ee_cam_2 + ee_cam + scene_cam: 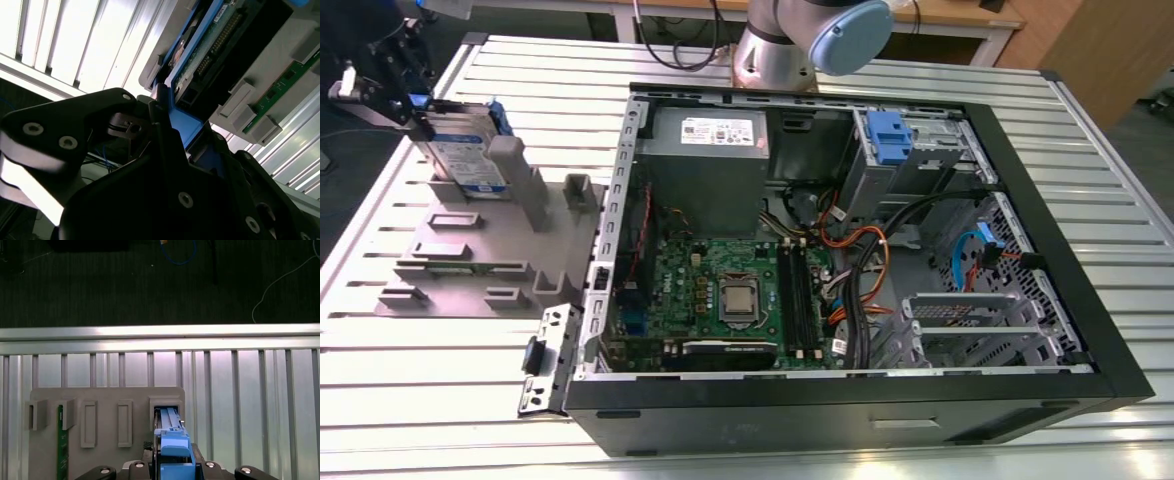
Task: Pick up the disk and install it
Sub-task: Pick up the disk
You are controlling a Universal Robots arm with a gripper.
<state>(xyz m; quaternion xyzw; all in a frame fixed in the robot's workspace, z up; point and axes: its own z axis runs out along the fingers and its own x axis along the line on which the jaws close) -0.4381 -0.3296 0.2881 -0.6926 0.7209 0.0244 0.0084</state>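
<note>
The disk (464, 150), a silver drive with a white-and-blue label in a blue carrier, stands on edge at the far end of the grey holder plate (467, 262), on the exterior view's left. My gripper (394, 92) is at the disk's upper end and shut on the carrier. In the first wrist view the blue carrier (174, 447) runs from between my fingers down to a slot (166, 405) in the plate. In the second wrist view a black finger (160, 120) presses against the carrier's blue edge (192, 65).
An open computer case (1067, 300) lies on the slatted metal table (454, 400), to the exterior view's right of the plate. Inside are a motherboard (734, 295), a grey power supply box (707, 150) and a blue clip (887, 135) at the drive bay. A green board (61, 445) stands in another holder slot.
</note>
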